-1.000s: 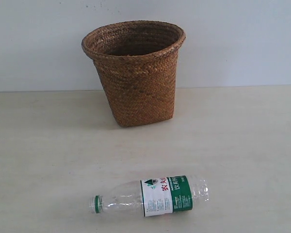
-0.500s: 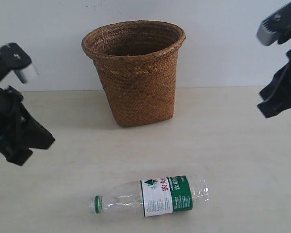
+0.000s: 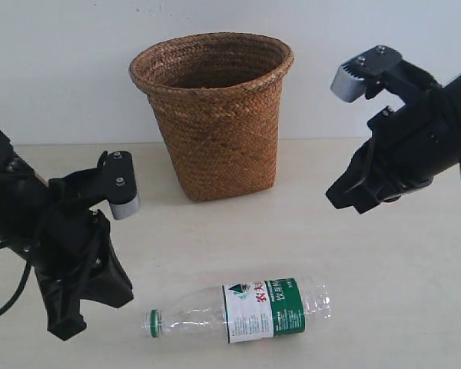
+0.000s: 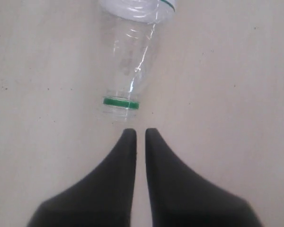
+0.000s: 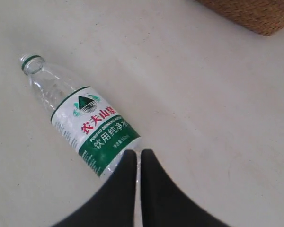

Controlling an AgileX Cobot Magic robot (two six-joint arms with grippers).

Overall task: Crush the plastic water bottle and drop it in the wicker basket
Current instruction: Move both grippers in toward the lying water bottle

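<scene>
The plastic water bottle (image 3: 242, 311) lies on its side near the table's front, green cap (image 3: 154, 323) pointing left, label facing up. The wicker basket (image 3: 215, 115) stands upright behind it, apart from it. My left gripper (image 3: 117, 296) is low at the left, barely open and empty, its tips just short of the cap (image 4: 120, 102) of the bottle (image 4: 132, 56). My right gripper (image 3: 344, 198) hangs above the table at the right, shut and empty. In the right wrist view the gripper (image 5: 136, 152) lines up with the base end of the bottle (image 5: 94, 127).
The pale wooden table (image 3: 384, 292) runs back to a plain white wall (image 3: 61, 61). A corner of the basket's base (image 5: 255, 14) shows in the right wrist view. Nothing else lies on the table.
One second ago no arm was in view. Both arms have come in from the sides and moved inward and down toward the bottle. Bottle and basket have not moved.
</scene>
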